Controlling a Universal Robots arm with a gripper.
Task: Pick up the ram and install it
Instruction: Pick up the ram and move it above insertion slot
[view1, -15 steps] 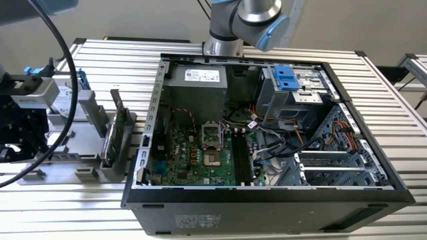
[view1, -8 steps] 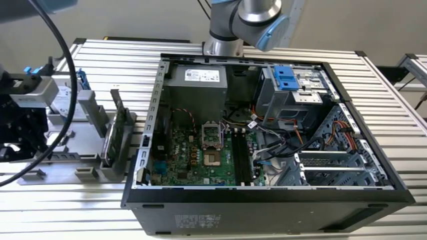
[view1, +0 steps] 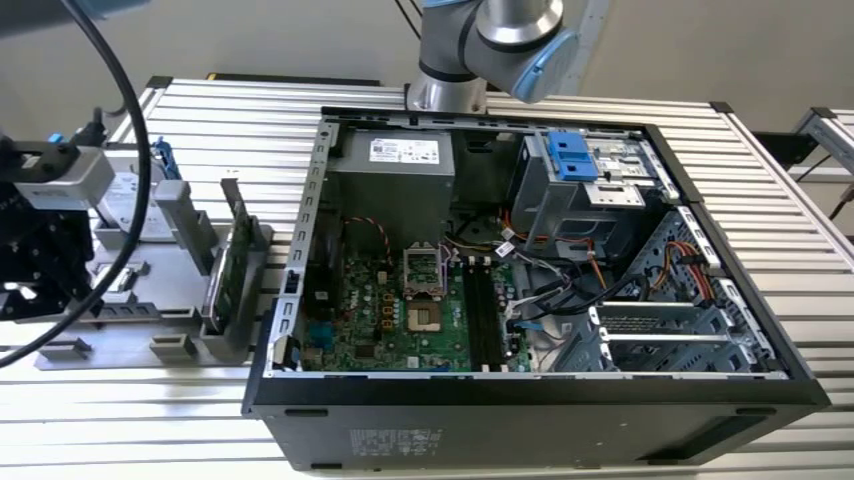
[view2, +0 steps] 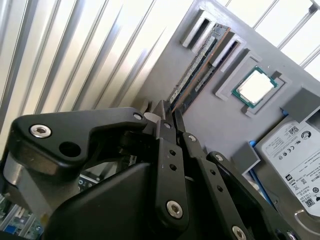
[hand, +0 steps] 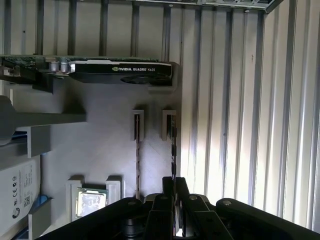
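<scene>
One ram is held on edge above the grey tray, beside a second stick; the jaws look closed on its near end. In the exterior view the tray sits at nine o'clock from the open computer.

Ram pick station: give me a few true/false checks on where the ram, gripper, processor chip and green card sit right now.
1. The long, thin ram stick is held on edge above slots of the grey fixture tray. True.
2. The black gripper is inside the open black computer case. False: it is over the tray, at the ram's end.
3. A square silver processor chip lies in a recess of the tray. True.
4. The green circuit card lies flat on the slatted metal table. False: it stands upright in the tray.
</scene>
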